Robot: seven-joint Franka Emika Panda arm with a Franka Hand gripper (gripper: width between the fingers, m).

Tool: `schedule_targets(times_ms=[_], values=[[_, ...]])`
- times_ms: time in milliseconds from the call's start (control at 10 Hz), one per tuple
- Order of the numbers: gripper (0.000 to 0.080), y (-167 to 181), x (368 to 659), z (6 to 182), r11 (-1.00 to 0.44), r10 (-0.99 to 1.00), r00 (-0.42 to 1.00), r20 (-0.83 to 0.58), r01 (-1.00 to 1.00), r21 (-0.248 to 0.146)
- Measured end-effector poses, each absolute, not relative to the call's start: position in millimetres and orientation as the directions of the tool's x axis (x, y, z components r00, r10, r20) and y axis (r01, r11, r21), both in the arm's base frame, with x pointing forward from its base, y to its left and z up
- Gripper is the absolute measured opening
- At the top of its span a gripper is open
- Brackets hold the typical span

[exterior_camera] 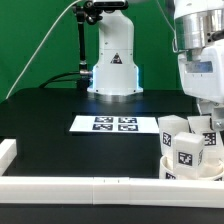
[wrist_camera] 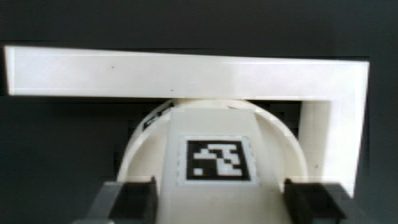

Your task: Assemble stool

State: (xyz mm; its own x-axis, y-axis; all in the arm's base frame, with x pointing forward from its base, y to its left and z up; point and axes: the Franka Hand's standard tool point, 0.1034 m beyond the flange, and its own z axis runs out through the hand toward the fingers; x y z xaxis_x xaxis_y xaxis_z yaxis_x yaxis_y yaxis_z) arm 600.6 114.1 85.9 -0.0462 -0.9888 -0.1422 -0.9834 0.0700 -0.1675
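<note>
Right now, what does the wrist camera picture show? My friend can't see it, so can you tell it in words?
A white plastic block leg with a black-and-white square tag sits between the tool's two dark fingers. Beyond it, white border rails meet in a corner on the black table.

No legible text — only square tags (black-and-white patterns)

The arm reaches down at the exterior view's right, gripper fingers narrowly parted.
</note>
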Motion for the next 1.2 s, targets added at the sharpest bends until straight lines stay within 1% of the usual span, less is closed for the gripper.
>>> schedule_targets(times_ms=[200,300,400,500,600,700,800,900,1100,1200], values=[[0.0341,114.1,600.4,87.2,0.026,-0.991,-0.002,-0.137,-0.985,-0.171],[0.0507,114.4,600.5,95.3,-0.039,-0.989,0.063,-0.135,-0.983,-0.179],[0.0619,114.3,600.8,104.8,-0.084,-0.985,0.111,-0.133,-0.978,-0.193],[0.064,115.3,599.8,111.8,-0.142,-0.977,0.17,-0.127,-0.969,-0.204],[0.064,116.3,601.0,119.8,-0.16,-0.973,0.19,-0.127,-0.963,-0.216],[0.0648,115.8,600.9,119.3,-0.251,-0.955,0.279,-0.104,-0.941,-0.226],[0.0648,115.7,599.9,116.2,-0.374,-0.914,0.399,-0.073,-0.899,-0.228],[0.0649,117.3,598.9,114.0,-0.515,-0.846,0.532,-0.031,-0.832,-0.207],[0.0649,120.4,600.0,117.0,-0.774,-0.624,0.781,0.029,-0.613,-0.16],[0.0649,121.7,600.5,117.8,-0.835,-0.54,0.841,0.042,-0.529,-0.149]])
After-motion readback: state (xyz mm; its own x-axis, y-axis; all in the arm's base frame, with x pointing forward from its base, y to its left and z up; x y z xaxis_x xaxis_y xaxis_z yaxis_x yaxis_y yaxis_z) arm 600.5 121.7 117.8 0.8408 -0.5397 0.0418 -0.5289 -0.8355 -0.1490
